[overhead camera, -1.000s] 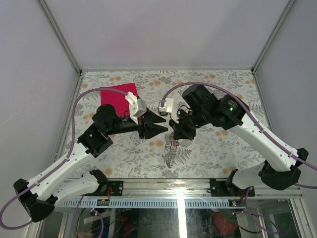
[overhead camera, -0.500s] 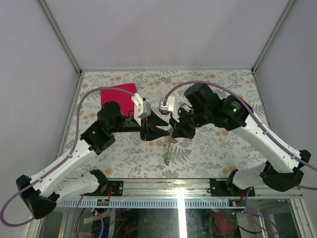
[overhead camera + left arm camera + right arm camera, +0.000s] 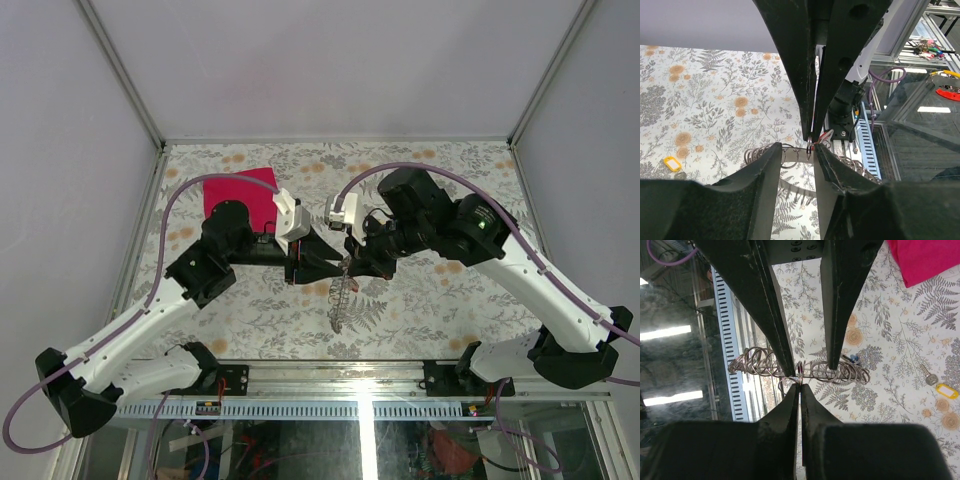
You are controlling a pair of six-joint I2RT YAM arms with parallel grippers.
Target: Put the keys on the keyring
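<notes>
My right gripper [image 3: 800, 386] is shut on a thin silvery keyring [image 3: 800, 375], held edge-on well above the table. In the left wrist view that keyring [image 3: 810, 146] hangs from the right gripper's tips [image 3: 810, 140]. My left gripper [image 3: 798, 150] is open, its jaws standing on either side of the ring, which sits close to the right-hand jaw. From above, the two grippers [image 3: 322, 264] [image 3: 352, 262] meet tip to tip at the table's middle. One of the keys [image 3: 928, 376], with a yellow tag [image 3: 943, 389], lies flat on the cloth; its tag [image 3: 671, 163] also shows in the left wrist view.
A long row of metal rings [image 3: 840, 371] with a tiny blue piece [image 3: 854, 358] at one end hangs at the grippers' tips, seen from above as a strip [image 3: 342, 298]. A pink-red cloth [image 3: 238, 193] lies at the back left. The table carries a fern and flower print.
My left arm has edged right; its jaws straddle the ring held by the right gripper, and they have narrowed a little. The right gripper has stayed shut and barely moved.
</notes>
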